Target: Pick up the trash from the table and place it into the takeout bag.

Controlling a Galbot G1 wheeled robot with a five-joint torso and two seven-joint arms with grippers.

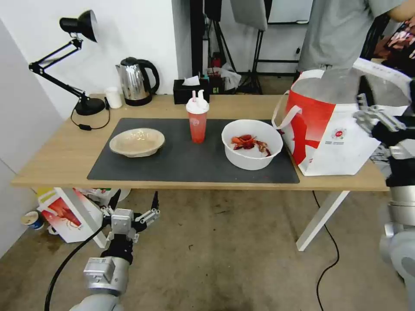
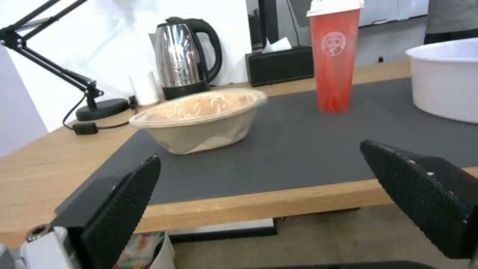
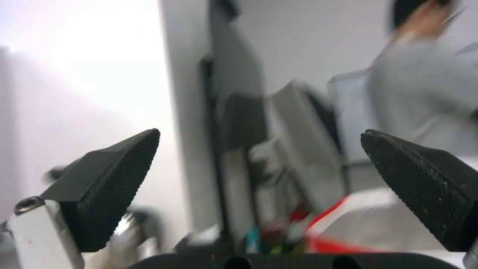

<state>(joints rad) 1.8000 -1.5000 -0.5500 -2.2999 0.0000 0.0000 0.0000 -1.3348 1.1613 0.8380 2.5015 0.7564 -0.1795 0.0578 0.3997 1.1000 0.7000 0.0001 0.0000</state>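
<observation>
Left hand point(image 1: 134, 201) wide, low before the bench point(image 1: 52, 160).
Right hand point(image 3: 259, 164), also wide, hovers beside the takeout bag point(image 1: 333, 142).

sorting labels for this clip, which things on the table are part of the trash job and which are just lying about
Part of the job: tan bowl, red cup, white bowl with crayfish shells, takeout bag.

Just lying about: desk lamp, kettle, tissue box, small white cup.

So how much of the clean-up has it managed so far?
None yet. The tan bowl, red cup and white bowl of shells all sit on the mat, outside the takeout bag. The left gripper hangs open below the table edge; the right gripper is open, empty.
</observation>
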